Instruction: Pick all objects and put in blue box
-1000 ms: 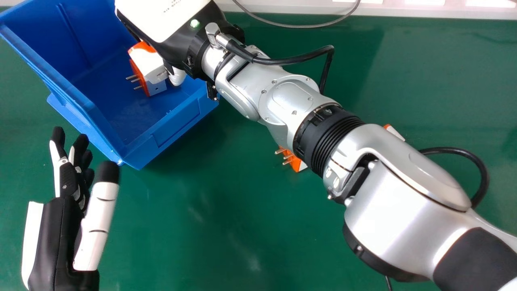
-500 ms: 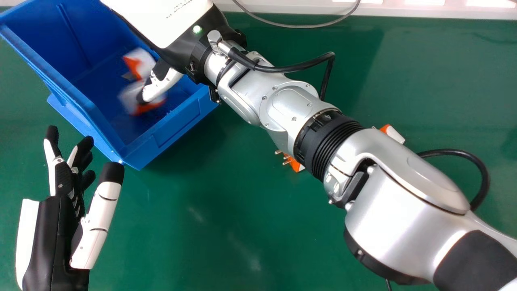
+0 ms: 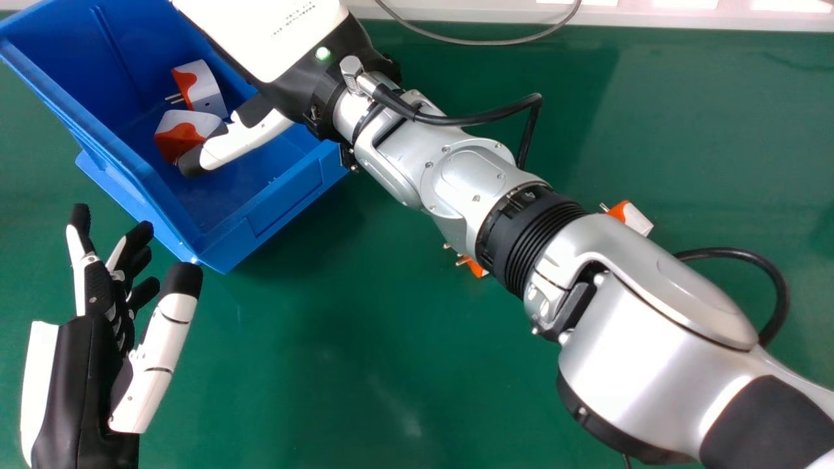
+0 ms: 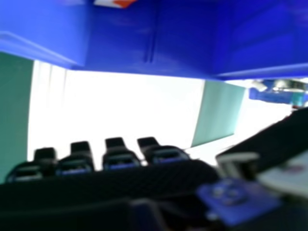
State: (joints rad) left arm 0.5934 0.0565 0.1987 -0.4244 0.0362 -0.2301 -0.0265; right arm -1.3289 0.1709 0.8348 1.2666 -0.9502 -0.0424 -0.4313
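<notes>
My right hand [image 3: 242,135] is over the blue box [image 3: 146,174], its thumb straight and its fingers relaxed around nothing. Two orange-and-white plugs lie inside: one [image 3: 207,88] farther back, the other [image 3: 199,121] close to the thumb tip. On the table, another plug [image 3: 477,267] is mostly hidden by the right forearm, and one [image 3: 635,218] sits just beyond that arm, partly covered. At lower left, my left hand [image 3: 81,384] is open and holds nothing. In the right hand view, the right hand [image 4: 108,179] faces the box wall [image 4: 183,43], with part of a plug [image 4: 114,3] inside.
The right arm crosses the green table [image 3: 365,365] diagonally, with black cables looping off it. A grey cable [image 3: 482,42] lies along the far edge by a pale ledge. The box's front corner stands close beyond the left hand.
The plug at my right hand has come free, and two plugs now rest farther left in the box. The right thumb has swung out into sight. My left hand has shifted slightly left.
</notes>
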